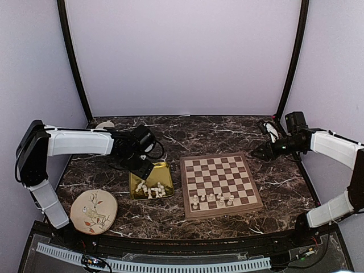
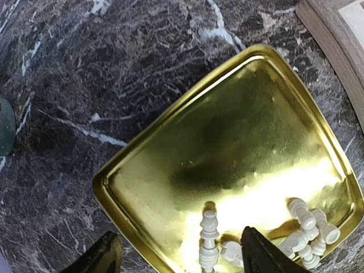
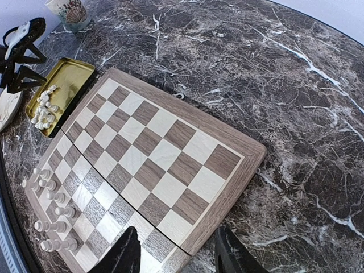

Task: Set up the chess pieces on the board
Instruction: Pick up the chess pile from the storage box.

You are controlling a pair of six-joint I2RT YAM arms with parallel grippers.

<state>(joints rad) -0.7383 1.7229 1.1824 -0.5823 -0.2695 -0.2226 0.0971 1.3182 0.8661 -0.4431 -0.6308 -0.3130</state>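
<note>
Left claw point(image 2: 179, 254) hangs low over gold tray point(image 2: 239, 131), fingers spread wide, straddling one of the chess pieces point(image 2: 209, 236) w/o touching it; prob. lining up a pick. Others heaped in tray corner; several stand along board point(image 1: 222, 157) near edge. Right claw point(image 3: 177, 256) part-open, empty, parked above board corner, likely keeping clear.

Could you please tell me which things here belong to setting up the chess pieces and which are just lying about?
For the job: chess pieces, board.
Just lying about: bird plate, cup, gold tray (holds loose pieces).
</note>
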